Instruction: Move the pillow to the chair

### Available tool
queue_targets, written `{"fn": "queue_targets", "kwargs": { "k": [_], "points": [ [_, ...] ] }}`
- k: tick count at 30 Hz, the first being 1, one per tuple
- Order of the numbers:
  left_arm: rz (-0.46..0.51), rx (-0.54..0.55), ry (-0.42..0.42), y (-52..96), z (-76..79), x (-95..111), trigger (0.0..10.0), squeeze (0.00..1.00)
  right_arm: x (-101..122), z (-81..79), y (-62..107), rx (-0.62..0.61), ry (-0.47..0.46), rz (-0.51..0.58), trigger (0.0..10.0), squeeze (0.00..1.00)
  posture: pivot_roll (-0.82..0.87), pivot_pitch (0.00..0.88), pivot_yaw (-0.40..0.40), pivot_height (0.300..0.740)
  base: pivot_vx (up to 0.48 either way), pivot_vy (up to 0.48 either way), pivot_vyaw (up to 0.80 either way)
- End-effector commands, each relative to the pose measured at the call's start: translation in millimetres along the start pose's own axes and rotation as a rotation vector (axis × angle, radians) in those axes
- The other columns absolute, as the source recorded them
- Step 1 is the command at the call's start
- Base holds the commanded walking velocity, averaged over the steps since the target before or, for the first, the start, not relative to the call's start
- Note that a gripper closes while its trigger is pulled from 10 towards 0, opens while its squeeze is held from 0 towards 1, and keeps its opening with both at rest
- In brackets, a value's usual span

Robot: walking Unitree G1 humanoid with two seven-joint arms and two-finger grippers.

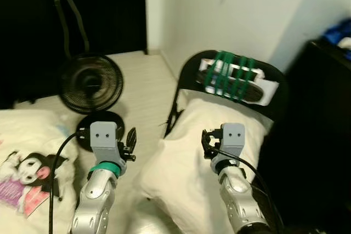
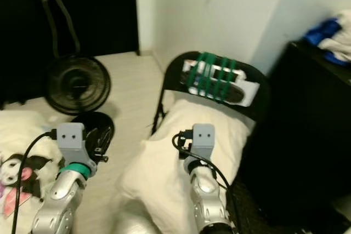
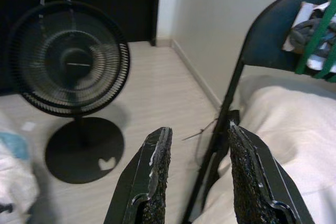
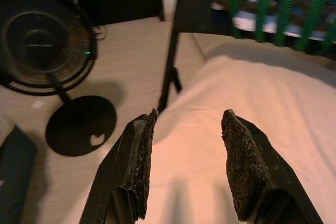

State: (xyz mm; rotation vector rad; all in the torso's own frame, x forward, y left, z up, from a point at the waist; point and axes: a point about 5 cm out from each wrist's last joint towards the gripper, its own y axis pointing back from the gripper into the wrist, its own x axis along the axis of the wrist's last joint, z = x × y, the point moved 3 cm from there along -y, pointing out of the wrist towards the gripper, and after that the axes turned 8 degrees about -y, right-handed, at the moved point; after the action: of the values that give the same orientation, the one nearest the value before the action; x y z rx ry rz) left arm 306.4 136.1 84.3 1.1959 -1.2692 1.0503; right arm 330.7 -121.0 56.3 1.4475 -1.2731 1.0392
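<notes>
Black folding metal chair [image 1: 274, 83] at 1 o'clock, against the wall. Cream soft pillow [image 1: 186, 152] lies on its seat, overhanging the front edge. Black round pedestal fan [image 1: 90, 83] on the floor at 11 o'clock. Left pincer [image 3: 197, 177] wide, empty, beside the chair frame. Right pincer [image 4: 189, 163] wide, empty, above the pillow.

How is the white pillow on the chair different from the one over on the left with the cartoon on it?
The pillow on the chair is plain cream; the printed pillow bears a cartoon character. The pillow lies between the grippers, the right gripper above it; the printed pillow lies beside the left arm. Both look soft and pale.
</notes>
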Motion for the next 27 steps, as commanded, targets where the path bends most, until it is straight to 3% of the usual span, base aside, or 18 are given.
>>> {"fn": "queue_targets", "kwargs": {
  "k": [1, 10, 27],
  "points": [
    [-0.017, -0.018, -0.017, 3.1, 2.6, -4.7, 10.0, 0.0, -6.0, -0.1, 1.4, -0.006, -0.007, -0.019, 10.0, 0.0, 0.15, 0.0, -0.012, 0.74, 0.0, 0.0, 0.8],
    [-0.022, 0.038, 0.042, 2.1, -7.2, -0.6, 10.0, 0.0, -4.4, -0.8, 0.3, -0.007, -0.014, -0.01, 10.0, 0.0, 0.16, 0.0, -0.007, 0.74, 0.0, 0.0, 0.8],
    [-0.022, 0.022, 0.001, 2.8, -4.4, 0.3, 10.0, 0.0, -5.5, -3.8, 0.9, 0.005, -0.035, -0.008, 10.0, 0.0, 0.16, 0.0, -0.002, 0.74, 0.0, 0.0, 0.8]
  ]
}}
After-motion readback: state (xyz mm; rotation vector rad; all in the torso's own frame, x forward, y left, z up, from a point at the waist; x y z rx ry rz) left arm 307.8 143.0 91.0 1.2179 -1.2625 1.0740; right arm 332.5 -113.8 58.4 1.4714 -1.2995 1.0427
